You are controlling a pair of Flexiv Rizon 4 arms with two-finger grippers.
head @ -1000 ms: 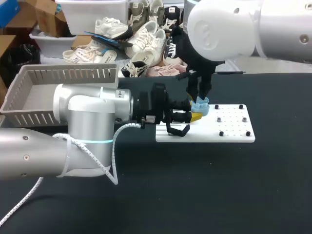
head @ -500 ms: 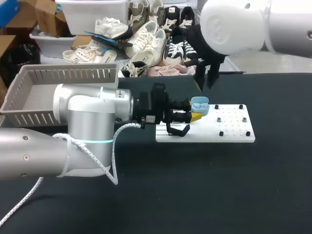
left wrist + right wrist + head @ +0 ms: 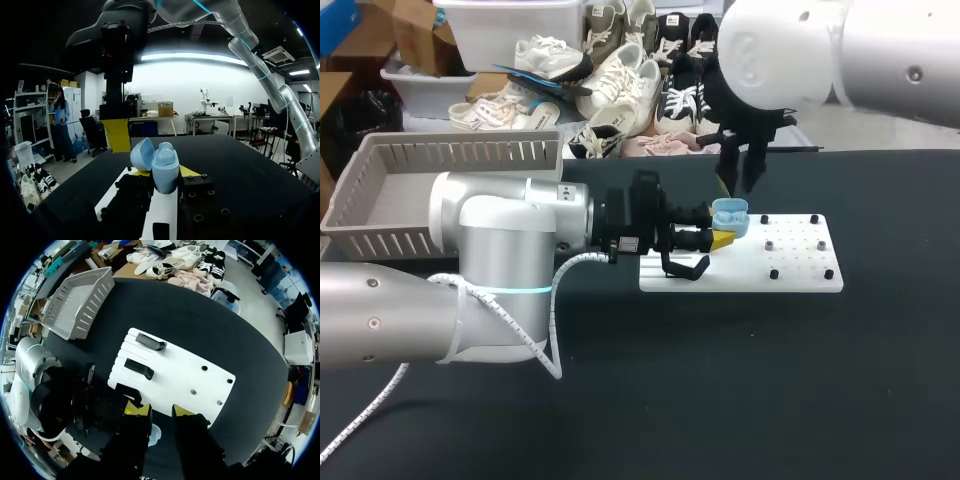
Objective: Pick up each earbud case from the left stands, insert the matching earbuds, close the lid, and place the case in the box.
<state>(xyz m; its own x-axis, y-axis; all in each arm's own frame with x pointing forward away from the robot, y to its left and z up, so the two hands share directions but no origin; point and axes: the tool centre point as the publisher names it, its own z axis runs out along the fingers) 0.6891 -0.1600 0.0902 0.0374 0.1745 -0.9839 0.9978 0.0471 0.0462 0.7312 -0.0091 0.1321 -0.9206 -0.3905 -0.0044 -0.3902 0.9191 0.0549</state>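
Worktop (image 3: 720, 380) black. White board (image 3: 800, 262) lay flat right of centre, small black pegs (image 3: 773, 273) dotted over its right half.

Left gripper (image 3: 720, 238) reached in from the left and hung over the board's far-left corner. Its jaws pinched the light blue earbud case (image 3: 731, 216), clear of the board. In the left wrist view, the earbud case (image 3: 164, 169) sat upright between the 2 yellow tips, 1 against each side. Lid (image 3: 142, 152) was swung open. Contents too small to tell.

Right gripper (image 3: 743, 178) hung directly above the case, pointing down and close to it. Its jaws were spread with nothing between them. In the left wrist view, 1 of its yellow tips (image 3: 117, 135) showed beyond the case. In the right wrist view, a sliver of the blue case (image 3: 153, 433) showed under the gap of that gripper (image 3: 160, 411).

3 black stands (image 3: 150, 341) sat on the board's left part, 1 nearer than the others, with nothing on them.

Grey slatted box (image 3: 460, 153) stood at the far-left of the worktop, well apart from the board. No case was visible in it from the right wrist view.
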